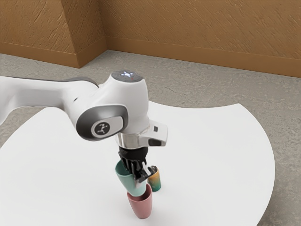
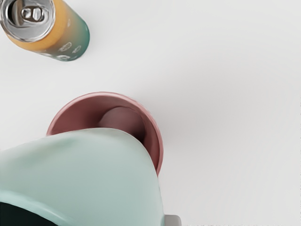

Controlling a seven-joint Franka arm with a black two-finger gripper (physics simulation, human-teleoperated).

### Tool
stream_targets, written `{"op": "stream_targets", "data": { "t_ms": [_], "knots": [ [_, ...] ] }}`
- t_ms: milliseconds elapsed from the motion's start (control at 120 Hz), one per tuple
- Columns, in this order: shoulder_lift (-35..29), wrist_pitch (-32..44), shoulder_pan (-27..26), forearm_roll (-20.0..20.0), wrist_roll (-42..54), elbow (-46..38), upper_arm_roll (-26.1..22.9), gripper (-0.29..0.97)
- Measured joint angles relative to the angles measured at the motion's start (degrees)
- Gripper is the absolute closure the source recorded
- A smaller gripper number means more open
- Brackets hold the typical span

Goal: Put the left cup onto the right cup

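Note:
A teal cup (image 1: 129, 180) hangs tilted under my hand, its mouth turned up toward the exterior view's left. My gripper (image 1: 140, 173) is shut on it at the rim. Directly below stands an upright pink cup (image 1: 141, 205) on the white table (image 1: 216, 155). The teal cup's lower end reaches the pink cup's mouth; whether it sits inside I cannot tell. In the wrist view the teal cup (image 2: 80, 179) looms large and blurred just under the hand, covering part of the pink cup (image 2: 153, 136), whose open mouth and inner floor show beyond it.
An orange and green drink can (image 1: 154, 179) stands upright just behind the cups, close to my fingers; its silver top shows in the wrist view (image 2: 28, 16). The round table's top runs on in front of the pink cup. Grey floor and wooden walls surround the table.

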Motion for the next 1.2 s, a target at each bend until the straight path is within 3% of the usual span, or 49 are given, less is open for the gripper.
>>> {"op": "stream_targets", "data": {
  "t_ms": [658,908,1200],
  "knots": [
    [3.0,2.2,-0.8,-0.1,-2.3,0.2,0.8,0.78],
    [3.7,2.5,-0.6,-0.7,-2.1,0.4,0.8,0.28],
    [3.8,0.4,-0.3,0.1,-1.8,9.3,2.1,0.07]
  ]
}}
